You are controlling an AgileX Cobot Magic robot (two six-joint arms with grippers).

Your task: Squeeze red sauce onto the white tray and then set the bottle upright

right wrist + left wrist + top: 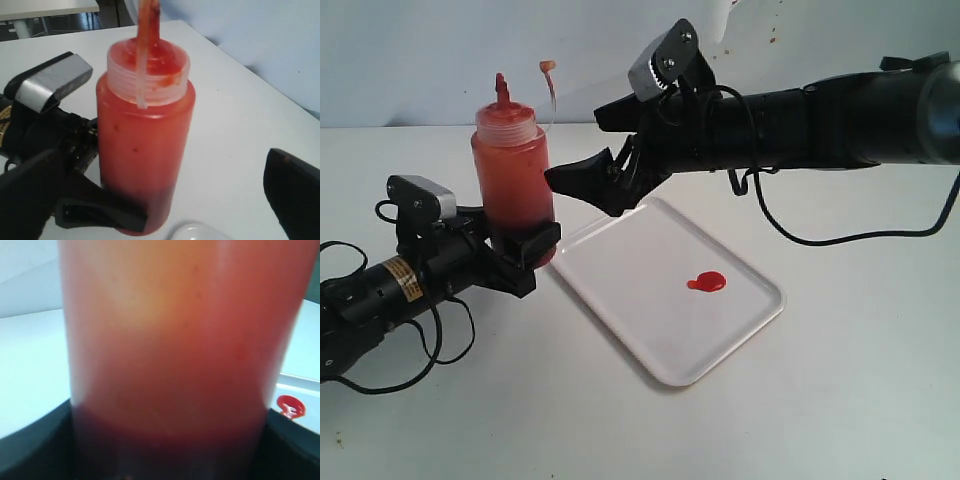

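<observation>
The bottle (pixel 510 165) stands upright just left of the white tray (pixel 650 330), its nozzle pointing up and its small cap dangling on its tether. My left gripper (pixel 523 250) is shut on the bottle's lower part; in the left wrist view the bottle (pixel 170 350) fills the frame between the dark fingers. My right gripper (pixel 575 148) hangs open beside the bottle's upper half, touching nothing. In the right wrist view its fingers (pixel 295 190) stand wide on either side of the bottle (pixel 145 140). A small blob of red sauce (pixel 706 282) lies on the tray.
The white table surrounds the tray. Black cables trail from the left arm (pixel 380 290) near the front left and hang under the right arm (pixel 820 120) at the back right. A pale wall with small sauce specks rises behind.
</observation>
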